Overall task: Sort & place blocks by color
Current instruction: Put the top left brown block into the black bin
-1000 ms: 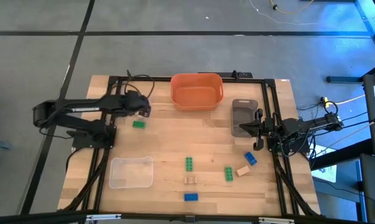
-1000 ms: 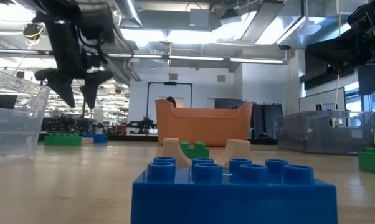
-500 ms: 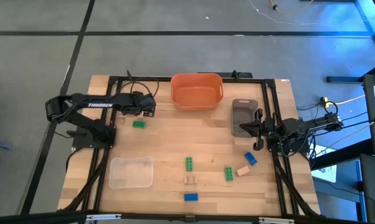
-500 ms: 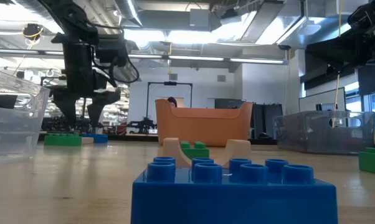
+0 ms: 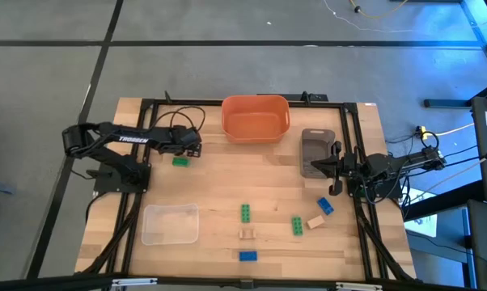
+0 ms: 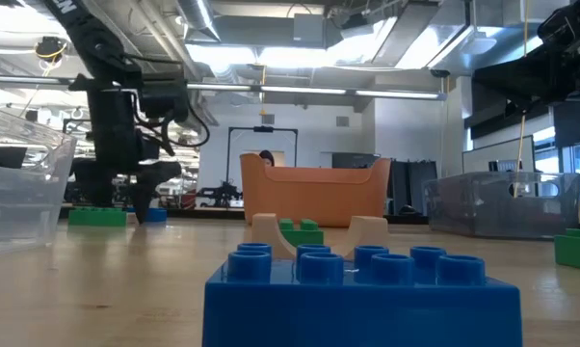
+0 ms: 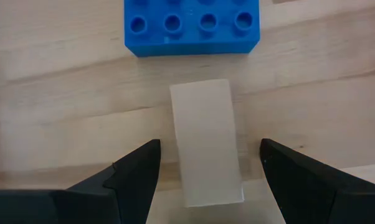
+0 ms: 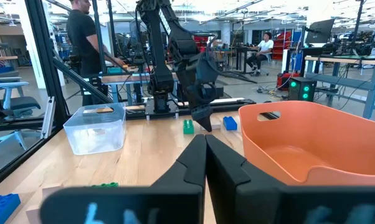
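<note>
My left gripper [image 5: 191, 145] is low over the far-left part of the table, open. In its wrist view the left gripper [image 7: 209, 148] has a finger on each side of a tan block [image 7: 206, 140] lying flat on the wood, with a gap on both sides. A blue block [image 7: 192, 26] lies just beyond it. A green block [image 5: 179, 161] lies next to the gripper. More blocks lie on the near half: green [image 5: 246, 212], green [image 5: 296, 225], tan [image 5: 315, 221], blue [image 5: 325, 205], a tan arch [image 5: 247, 234], blue [image 5: 247, 255]. My right gripper [image 5: 334, 168] waits shut beside the grey tray.
An orange bowl [image 5: 256, 118] stands at the far edge, a grey tray [image 5: 316, 151] to its right, a clear tray [image 5: 170, 223] near left. Bare wood lies between the bowl and the near blocks. People show in the room beyond, in the right wrist view.
My left gripper has come down from well above the table to the table top and shifted a little toward the right, ending over the blocks at the far left. No block has moved.
</note>
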{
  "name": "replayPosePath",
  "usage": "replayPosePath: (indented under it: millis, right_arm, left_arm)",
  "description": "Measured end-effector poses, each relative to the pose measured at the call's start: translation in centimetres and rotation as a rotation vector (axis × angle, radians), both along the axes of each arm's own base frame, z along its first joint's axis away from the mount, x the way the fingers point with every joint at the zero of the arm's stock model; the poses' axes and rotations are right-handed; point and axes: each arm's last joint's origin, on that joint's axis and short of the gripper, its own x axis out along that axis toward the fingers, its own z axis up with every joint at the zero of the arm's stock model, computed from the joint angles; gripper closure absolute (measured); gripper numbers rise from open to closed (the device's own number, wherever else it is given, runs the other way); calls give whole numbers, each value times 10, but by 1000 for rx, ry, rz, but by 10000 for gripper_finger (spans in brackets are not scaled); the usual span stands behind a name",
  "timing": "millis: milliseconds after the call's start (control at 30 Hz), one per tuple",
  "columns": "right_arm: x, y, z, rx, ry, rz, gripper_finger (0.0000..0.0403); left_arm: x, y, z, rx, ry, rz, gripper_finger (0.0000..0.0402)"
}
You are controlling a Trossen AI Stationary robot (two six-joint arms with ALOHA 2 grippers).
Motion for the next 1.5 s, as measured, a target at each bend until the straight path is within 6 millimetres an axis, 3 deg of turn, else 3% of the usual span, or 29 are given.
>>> replayPosePath:
  millis: [267,567,733,900,1300,1500]
  right_arm:
    - [0,0,0,0,0,0,393]
    - [0,0,0,0,0,0,393]
    - [0,0,0,0,0,0,393]
    - [0,0,0,0,0,0,393]
    - [0,0,0,0,0,0,393]
    - [0,0,0,0,0,0,393]
  left_arm:
    - [-6,-3,-8,3,9,17,148]
    - [-6,-4,-6,-25,19,-89,275]
    - [-16,-10,9,-44,3,-208,284]
    - [-25,-14,52,98,-142,-323,284]
    - [-53,-31,184,554,-696,-573,284]
    - [-43,-39,218,619,-937,-731,284]
